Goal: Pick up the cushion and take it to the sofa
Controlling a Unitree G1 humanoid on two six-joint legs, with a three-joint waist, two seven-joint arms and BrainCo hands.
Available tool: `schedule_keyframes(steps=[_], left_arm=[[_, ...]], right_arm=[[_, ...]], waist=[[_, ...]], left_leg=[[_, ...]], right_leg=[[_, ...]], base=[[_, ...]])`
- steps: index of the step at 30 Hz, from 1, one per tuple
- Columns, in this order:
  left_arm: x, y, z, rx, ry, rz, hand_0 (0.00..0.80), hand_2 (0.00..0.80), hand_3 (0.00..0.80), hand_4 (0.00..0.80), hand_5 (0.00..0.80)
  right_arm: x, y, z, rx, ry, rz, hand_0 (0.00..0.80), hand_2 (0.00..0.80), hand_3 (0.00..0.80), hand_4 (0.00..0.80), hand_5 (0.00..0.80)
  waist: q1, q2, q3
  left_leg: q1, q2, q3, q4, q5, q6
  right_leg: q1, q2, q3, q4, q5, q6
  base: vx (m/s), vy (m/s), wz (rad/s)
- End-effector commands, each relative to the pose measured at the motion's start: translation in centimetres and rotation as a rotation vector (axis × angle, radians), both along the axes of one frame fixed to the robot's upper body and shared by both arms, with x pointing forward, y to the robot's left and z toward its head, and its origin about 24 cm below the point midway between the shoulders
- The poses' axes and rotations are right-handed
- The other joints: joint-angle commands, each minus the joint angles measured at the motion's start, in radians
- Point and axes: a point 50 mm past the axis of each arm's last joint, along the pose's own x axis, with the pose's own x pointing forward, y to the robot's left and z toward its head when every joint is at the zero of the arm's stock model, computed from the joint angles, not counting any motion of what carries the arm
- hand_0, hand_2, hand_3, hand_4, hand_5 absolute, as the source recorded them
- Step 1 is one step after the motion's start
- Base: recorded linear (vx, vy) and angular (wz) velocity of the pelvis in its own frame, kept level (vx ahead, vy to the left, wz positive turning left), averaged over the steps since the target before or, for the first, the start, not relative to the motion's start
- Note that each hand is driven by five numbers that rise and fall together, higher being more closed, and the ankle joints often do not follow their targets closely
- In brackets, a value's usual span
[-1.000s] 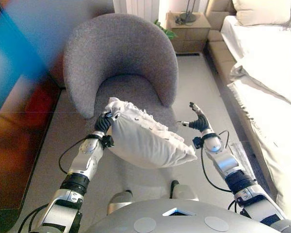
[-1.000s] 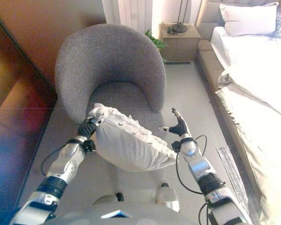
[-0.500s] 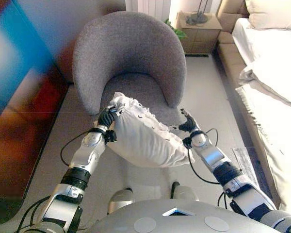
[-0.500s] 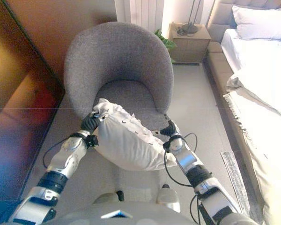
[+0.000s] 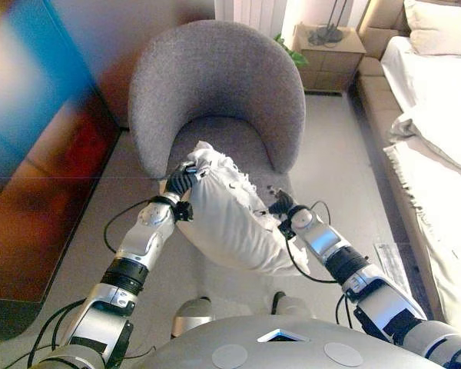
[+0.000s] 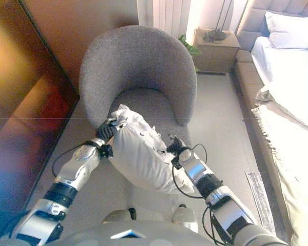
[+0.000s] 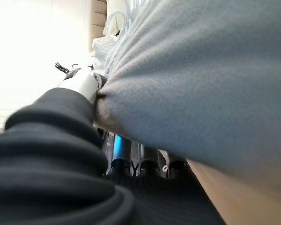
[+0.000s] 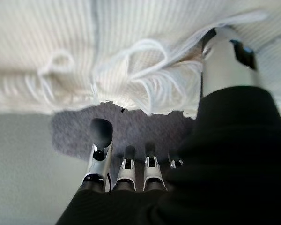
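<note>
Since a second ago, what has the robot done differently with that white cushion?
The right hand swung in from open air and now meets the cushion edge, fingers not closed round it. The left hand keeps its grip at the far end, cushion held up before the grey chair.

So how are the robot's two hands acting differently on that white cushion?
The left hand grips the cushion at its upper corner, cloth bunched between thumb and fingers; the right hand only meets the fringed side edge, fingers straight beneath it. The left hand sits close to the grey armchair; the right hand is lower, nearer the robot. Both touch the cushion, which is off the floor.
</note>
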Motion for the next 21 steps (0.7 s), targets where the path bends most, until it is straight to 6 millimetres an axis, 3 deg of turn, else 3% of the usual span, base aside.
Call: schedule_keyframes(steps=[1,8,21], left_arm=[[3.8,-4.1,8.6,-0.114,-0.361,-0.135,0.800,0.800,0.800,0.800,0.800],[4.1,-4.6,9.1,-0.126,-0.368,-0.133,0.800,0.800,0.800,0.800,0.800],[3.8,-4.2,8.8,-0.096,-0.358,-0.122,0.800,0.800,0.800,0.800,0.800]], right_arm=[[0.6,1.5,0.5,-0.054,-0.025,0.069,0.000,0.000,0.000,0.000,0.000],[0.1,0.2,-1.2,-0.155,0.032,0.031,0.000,0.000,0.000,0.000,0.000],[-1.0,1.0,-1.4,0.070,0.079,-0.053,0.000,0.000,0.000,0.000,0.000]], waist=[[0.017,0.033,-0.025],[0.019,0.041,-0.018],[0.012,0.039,-0.009]], left_leg=[[0.016,-0.084,0.023,-0.055,0.015,0.077],[0.017,-0.082,0.024,-0.055,0.015,0.078],[0.025,-0.084,0.021,-0.056,0.017,0.077]], right_leg=[[0.011,0.016,0.021,0.158,0.012,0.016],[0.015,0.016,0.019,0.154,0.003,0.013],[0.016,0.019,0.014,0.160,0.004,0.013]], base=[[0.000,0.000,0.00],[0.000,0.000,0.00],[0.000,0.000,0.00]])
